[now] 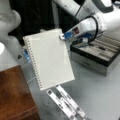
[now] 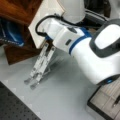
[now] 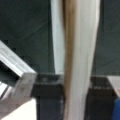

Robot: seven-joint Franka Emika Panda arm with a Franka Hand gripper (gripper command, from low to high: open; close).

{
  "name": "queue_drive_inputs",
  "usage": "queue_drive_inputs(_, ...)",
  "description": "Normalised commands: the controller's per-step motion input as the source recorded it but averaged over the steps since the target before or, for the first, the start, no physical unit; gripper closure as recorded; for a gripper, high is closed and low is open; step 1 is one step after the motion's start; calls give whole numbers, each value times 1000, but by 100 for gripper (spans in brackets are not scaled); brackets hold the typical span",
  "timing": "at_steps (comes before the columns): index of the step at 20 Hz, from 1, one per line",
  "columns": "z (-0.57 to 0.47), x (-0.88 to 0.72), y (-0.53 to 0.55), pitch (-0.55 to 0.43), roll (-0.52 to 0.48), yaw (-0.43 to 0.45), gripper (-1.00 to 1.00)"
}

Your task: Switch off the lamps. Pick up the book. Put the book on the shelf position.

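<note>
End effector (image 1: 62,36) apparently pinches flat, spiral-bound book (image 1: 50,60).

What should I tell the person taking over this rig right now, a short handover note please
End effector: shut on the book, gripping its upper corner at a front view's right; the wrist view shows the book's edge between the fingers.
Book: lifted and tilted above the metal stand strips, spiral edge toward a front view's left.
Shelf position: the wood-grain board at a front view's bottom left, with no book on it.
Done: book picked up. No lamps are in view, so that step cannot be confirmed.
Left: the book is not yet on the shelf position.
Also near: grey open case behind the arm.
</note>
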Motion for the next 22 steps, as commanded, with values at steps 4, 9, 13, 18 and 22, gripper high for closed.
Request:
queue_drive_inputs(4,6,277,29,71,-68,-468,100)
queue_drive_inputs(9,22,221,-16,69,-51,-394,100)
queue_drive_inputs(13,40,134,-46,77,-56,-330,100)
queue_drive_inputs(18,46,50,-64,84,-50,-281,100)
queue_drive_inputs(22,53,-28,-97,97,-41,-228,100)
